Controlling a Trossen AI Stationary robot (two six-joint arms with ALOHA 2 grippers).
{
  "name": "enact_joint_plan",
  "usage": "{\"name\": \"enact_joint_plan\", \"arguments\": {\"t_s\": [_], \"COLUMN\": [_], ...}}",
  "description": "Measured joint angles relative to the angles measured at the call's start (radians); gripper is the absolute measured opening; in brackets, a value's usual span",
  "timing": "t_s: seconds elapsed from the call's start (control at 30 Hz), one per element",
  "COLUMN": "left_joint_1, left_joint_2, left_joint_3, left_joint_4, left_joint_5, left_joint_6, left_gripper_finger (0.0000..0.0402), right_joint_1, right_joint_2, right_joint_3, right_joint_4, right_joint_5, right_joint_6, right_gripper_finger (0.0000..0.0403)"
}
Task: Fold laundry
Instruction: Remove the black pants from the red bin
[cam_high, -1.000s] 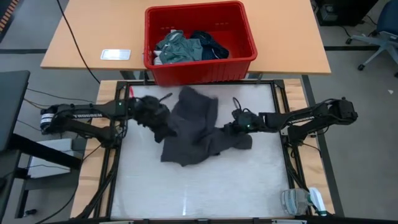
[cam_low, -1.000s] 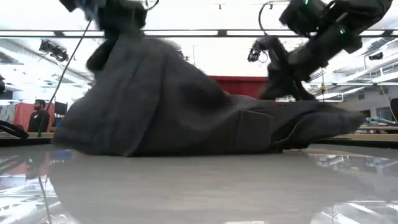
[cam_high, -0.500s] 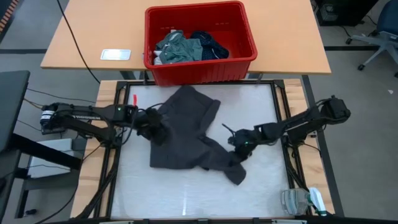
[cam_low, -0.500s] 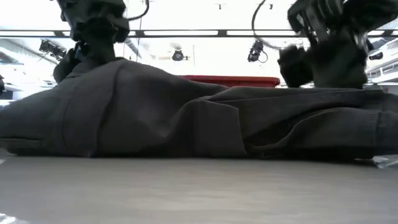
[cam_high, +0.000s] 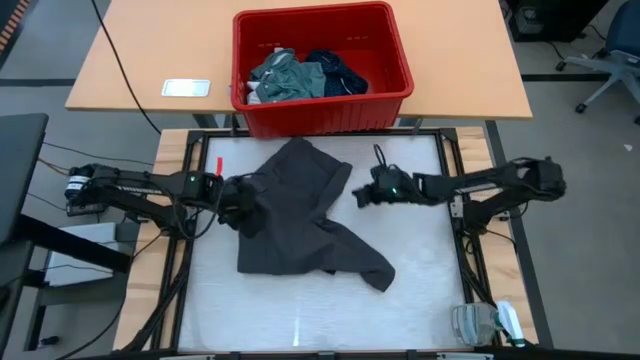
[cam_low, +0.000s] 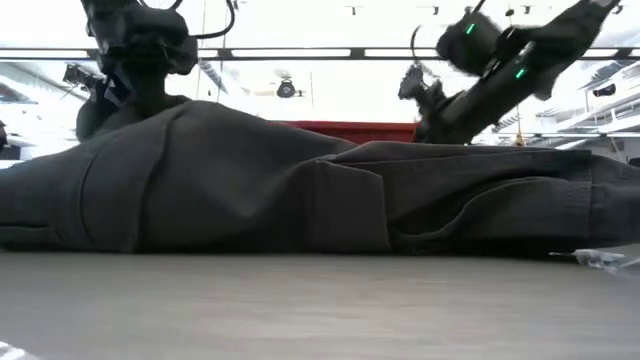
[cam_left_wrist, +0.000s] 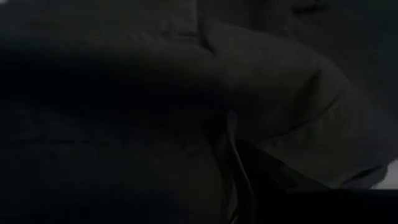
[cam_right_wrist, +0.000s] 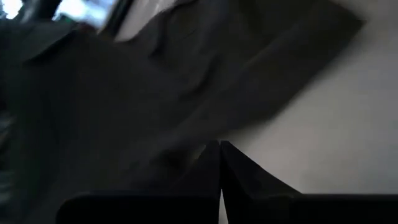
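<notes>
A charcoal grey garment (cam_high: 300, 215) lies spread on the white table (cam_high: 300, 320), one long part reaching toward the near right (cam_high: 375, 272). My left gripper (cam_high: 238, 203) stands at the garment's left edge. Its wrist view is filled with dark cloth (cam_left_wrist: 267, 93), and its fingers do not show. My right gripper (cam_high: 360, 196) hovers just right of the garment's far part, raised above it in the low view (cam_low: 428, 108). It is shut with nothing between its fingers (cam_right_wrist: 219, 149).
A red basket (cam_high: 322, 65) with more laundry stands on the wooden table beyond the far edge, next to a small white flat object (cam_high: 186, 87). A clear plastic item (cam_high: 488, 324) lies off the near right corner. Bare table shows along the near edge.
The garment, held up bunched between both grippers, has come down and spread flat. My right gripper dragged one part toward the near right, let it go there, and drew back up toward the far edge. My left gripper sank and tipped downward at the garment's left edge.
</notes>
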Motion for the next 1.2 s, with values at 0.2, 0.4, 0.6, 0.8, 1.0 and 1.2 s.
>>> {"name": "enact_joint_plan", "arguments": {"t_s": [0.2,0.4,0.6,0.8,1.0,1.2], "left_joint_1": [0.043,0.033,0.023,0.017,0.018,0.020], "left_joint_2": [0.000,0.000,0.001,0.001,0.001,0.015], "left_joint_3": [0.000,0.000,0.000,0.000,0.000,0.000], "left_joint_4": [0.001,0.001,0.002,0.058,0.140,0.279], "left_joint_5": [0.001,0.027,0.027,0.029,0.016,0.038], "left_joint_6": [0.004,0.005,-0.031,0.015,0.115,0.191], "left_gripper_finger": [0.0114,0.0114,0.0114,0.0114,0.0114,0.0114], "right_joint_1": [-0.091,-0.115,-0.133,-0.027,0.175,0.213], "right_joint_2": [0.193,0.372,0.490,0.410,0.200,-0.005], "right_joint_3": [0.099,0.297,0.444,0.452,0.445,0.445], "right_joint_4": [0.102,0.004,-0.433,-0.961,-1.268,-1.172], "right_joint_5": [-0.085,-0.074,-0.069,-0.273,-0.569,-0.505], "right_joint_6": [-0.121,-0.249,-0.242,-0.350,-0.338,-0.214], "right_gripper_finger": [0.0008,0.0008,0.0007,0.0007,0.0009,0.0028]}}
